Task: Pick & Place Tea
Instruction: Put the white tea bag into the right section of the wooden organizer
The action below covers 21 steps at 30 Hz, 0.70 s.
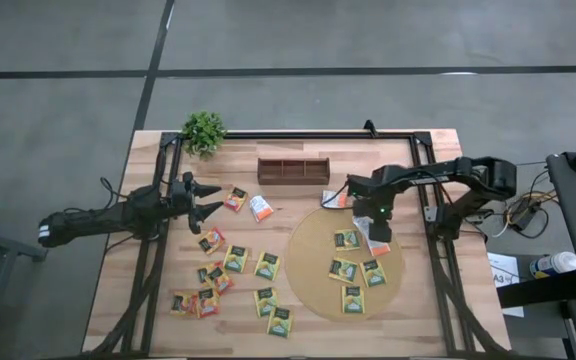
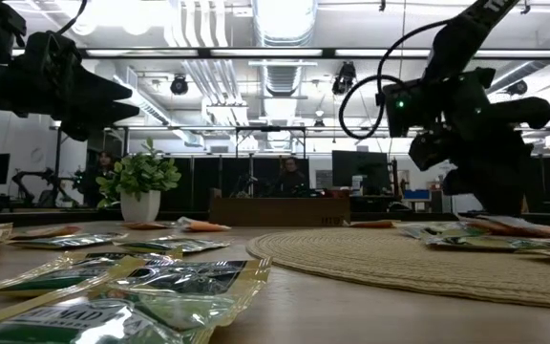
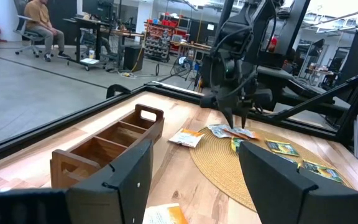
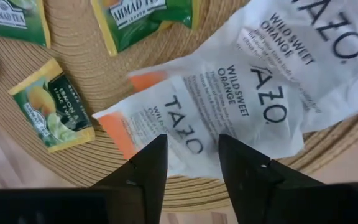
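Around the scene, a large open workshop: grey floor, ceiling ducts and strip lights, desks and monitors, a seated person (image 3: 40,22) far off in the left wrist view. At centre, a light wooden table (image 1: 268,325) edged by a black frame. On its right half, one large round woven mat (image 1: 313,270). Near the far edge, one brown wooden three-slot tray (image 1: 293,170), slots bare as far as visible; at the far left corner, one small potted plant (image 1: 204,131). Over the mat's far right part, the right gripper (image 1: 379,232), pointed straight down, fingers (image 4: 145,171) parted a little and straddling the edge of a white TAZO sachet (image 4: 213,115), tips at the paper; whether actually pinching it, cannot tell. Over the table's left side, well apart from the mat, the left gripper (image 1: 208,198), jaws spread wide and empty, hovering above the wood. Tea sachets (image 1: 236,259) scattered flat in two groups: roughly eleven on bare wood left of the mat, yellow-green and orange-red mixed, plus one white-and-orange (image 1: 260,208) near the tray; on the mat, four yellow-green ones (image 1: 344,269) and a small overlapping heap of white ones under the right gripper, at least two by the right wrist view, exact number unclear.
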Tool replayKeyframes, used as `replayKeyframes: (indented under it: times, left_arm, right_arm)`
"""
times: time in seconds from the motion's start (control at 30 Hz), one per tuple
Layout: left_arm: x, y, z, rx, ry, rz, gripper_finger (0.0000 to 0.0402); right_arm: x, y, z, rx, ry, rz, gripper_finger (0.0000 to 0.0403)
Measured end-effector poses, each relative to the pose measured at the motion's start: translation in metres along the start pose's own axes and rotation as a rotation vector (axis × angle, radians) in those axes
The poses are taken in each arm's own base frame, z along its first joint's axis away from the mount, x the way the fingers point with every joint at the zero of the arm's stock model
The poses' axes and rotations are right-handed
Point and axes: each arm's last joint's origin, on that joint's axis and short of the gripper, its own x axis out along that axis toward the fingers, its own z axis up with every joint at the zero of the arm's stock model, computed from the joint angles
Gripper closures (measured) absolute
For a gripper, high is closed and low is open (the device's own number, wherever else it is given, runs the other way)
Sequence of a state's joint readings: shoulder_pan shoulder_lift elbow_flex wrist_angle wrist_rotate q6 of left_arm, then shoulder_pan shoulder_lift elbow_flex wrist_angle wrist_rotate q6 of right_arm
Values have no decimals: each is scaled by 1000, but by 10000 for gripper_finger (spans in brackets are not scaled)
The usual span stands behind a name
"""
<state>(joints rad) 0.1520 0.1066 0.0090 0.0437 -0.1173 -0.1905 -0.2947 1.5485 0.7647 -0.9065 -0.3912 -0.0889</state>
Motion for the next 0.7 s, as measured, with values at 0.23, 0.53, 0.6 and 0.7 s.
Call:
replayKeyframes:
  times: [0.23,0.53,0.6,0.7]
  left_arm:
    - [0,0,0,0,0,0,168]
    - [0,0,0,0,0,0,168]
    - [0,0,0,0,0,0,168]
    - [0,0,0,0,0,0,168]
  right_arm:
    - [4,0,1,9,24,-3,295]
    - [2,1,-5,23,68,-9,389]
    - [2,1,-7,31,90,-7,393]
    - [-4,4,-9,28,128,-5,394]
